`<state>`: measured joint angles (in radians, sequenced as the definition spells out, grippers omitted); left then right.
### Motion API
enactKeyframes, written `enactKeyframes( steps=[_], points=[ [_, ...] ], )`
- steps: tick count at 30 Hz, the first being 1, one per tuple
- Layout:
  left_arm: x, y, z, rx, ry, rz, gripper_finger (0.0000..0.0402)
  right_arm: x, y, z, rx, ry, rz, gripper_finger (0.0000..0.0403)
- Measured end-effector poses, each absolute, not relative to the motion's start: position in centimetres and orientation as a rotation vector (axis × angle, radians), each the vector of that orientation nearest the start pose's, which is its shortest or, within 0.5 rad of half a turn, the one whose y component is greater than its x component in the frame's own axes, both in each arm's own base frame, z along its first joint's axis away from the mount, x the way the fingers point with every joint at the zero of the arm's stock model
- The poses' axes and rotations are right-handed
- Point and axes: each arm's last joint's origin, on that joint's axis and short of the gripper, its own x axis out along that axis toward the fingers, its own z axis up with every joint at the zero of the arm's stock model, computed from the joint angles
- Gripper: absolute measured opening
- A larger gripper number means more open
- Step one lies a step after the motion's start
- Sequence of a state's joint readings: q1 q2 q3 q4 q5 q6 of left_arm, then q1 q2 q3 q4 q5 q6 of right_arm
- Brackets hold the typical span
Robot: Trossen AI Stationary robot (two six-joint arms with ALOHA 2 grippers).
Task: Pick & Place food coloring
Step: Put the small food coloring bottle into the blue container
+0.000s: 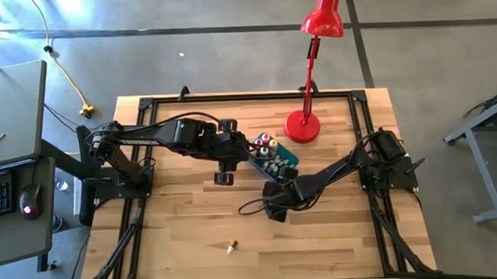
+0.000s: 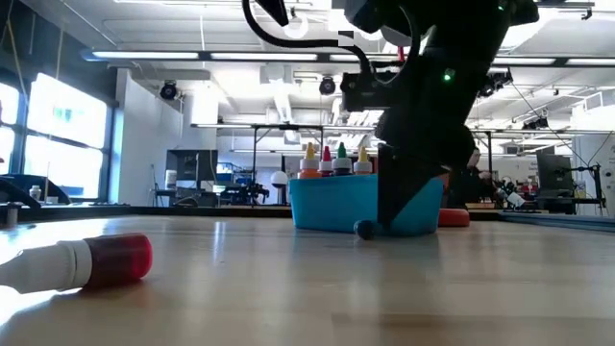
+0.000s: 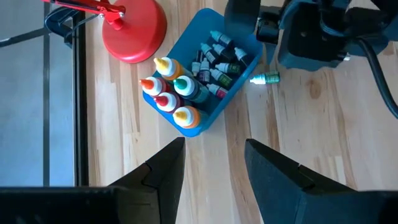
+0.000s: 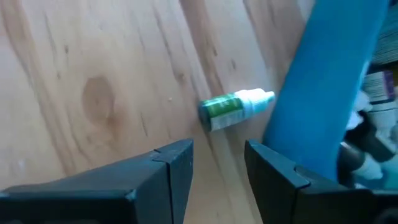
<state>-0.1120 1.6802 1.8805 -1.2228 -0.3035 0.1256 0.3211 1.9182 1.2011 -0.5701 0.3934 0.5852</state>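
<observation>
The teal tub [image 3: 219, 106] holds several upright dropper bottles [image 3: 169, 93] with pointed caps, red, orange and green, plus tiny ones [image 3: 214, 59] lying in its other end. One tiny green bottle [image 4: 233, 107] lies on its side on the table against the tub's outer wall [image 4: 323, 87]; the left wrist view shows this green bottle [image 3: 264, 78] too. A red bottle [image 2: 96, 261] lies alone toward the near edge [image 1: 231, 245]. My right gripper [image 4: 219, 152] is open, low over the table, just short of the green bottle. My left gripper [image 3: 214, 149] is open, above the table left of the tub.
A red desk lamp stands with its round base [image 1: 302, 125] just beyond the tub, its head [image 1: 323, 18] reaching past the far edge. A black frame [image 1: 230, 98] runs around the tabletop. My right gripper and the red bottle are between the tub and the near edge.
</observation>
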Motion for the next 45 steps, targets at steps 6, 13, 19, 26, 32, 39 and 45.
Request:
enactKeyframes(
  steps=[6, 13, 19, 26, 32, 39, 45],
  points=[
    [32.5, -2.8, 39.2, 0.293, 1.017, 0.104, 0.0162, 35.1, 10.5, 15.1, 0.039, 1.096, -0.375, 0.0138],
    [32.2, -5.9, 36.6, 0.051, 1.128, -0.167, 0.0162, 35.6, 11.4, 16.2, -0.034, 1.088, -0.28, 0.0138],
    [31.4, -12.6, 31.9, -0.223, 1.188, -0.101, 0.0162, 35.3, 11.5, 16.1, -0.103, 1.092, -0.309, 0.0138],
    [30.3, -18.5, 27.9, -0.727, 1.091, 0.12, 0.0162, 35.3, 11.3, 16.2, -0.129, 1.079, -0.346, 0.0138],
    [31.4, -20.6, 24.2, -0.875, 1.108, 0.24, 0.0162, 34.8, 12.1, 16.1, -0.061, 1.095, -0.368, 0.0138],
    [32.5, -21.4, 19.8, -0.814, 1.233, 0.274, 0.0162, 32.7, 15.0, 16.6, -0.02, 1.111, -0.379, 0.0138],
    [32.8, -21.4, 19.4, -0.801, 1.19, 0.327, 0.0162, 30.5, 16.5, 19.0, -0.095, 1.109, -0.304, 0.0138]
  ],
)
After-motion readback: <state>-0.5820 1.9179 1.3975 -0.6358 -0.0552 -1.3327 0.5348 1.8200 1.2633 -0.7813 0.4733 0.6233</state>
